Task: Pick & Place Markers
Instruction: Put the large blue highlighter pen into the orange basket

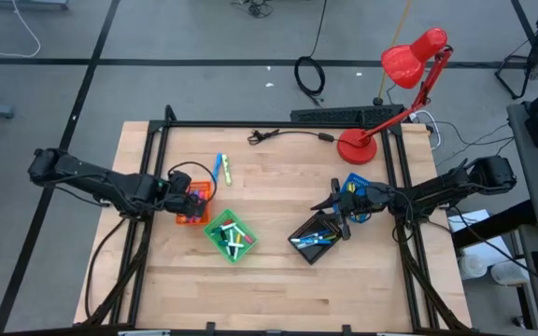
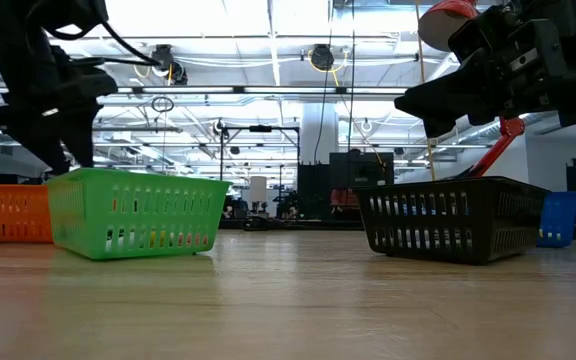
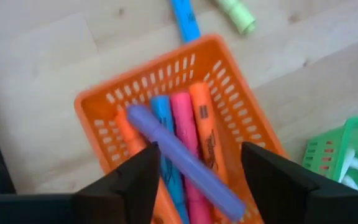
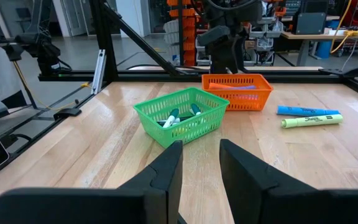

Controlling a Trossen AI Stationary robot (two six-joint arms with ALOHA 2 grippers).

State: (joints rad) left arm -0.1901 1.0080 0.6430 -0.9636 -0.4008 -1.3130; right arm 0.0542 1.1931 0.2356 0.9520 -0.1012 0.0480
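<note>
Over the orange tray [image 1: 194, 203], your left gripper [image 3: 194, 180] hangs with fingers spread, a purple marker [image 3: 185, 160] lying loose across the markers below. Just beyond, the blue marker [image 1: 219, 168] and yellow-green marker [image 1: 227, 174] lie side by side, nearer this arm. Your right gripper [image 4: 199, 163], fingers narrowly apart and empty, waits above the black tray [image 1: 318, 238].
</note>
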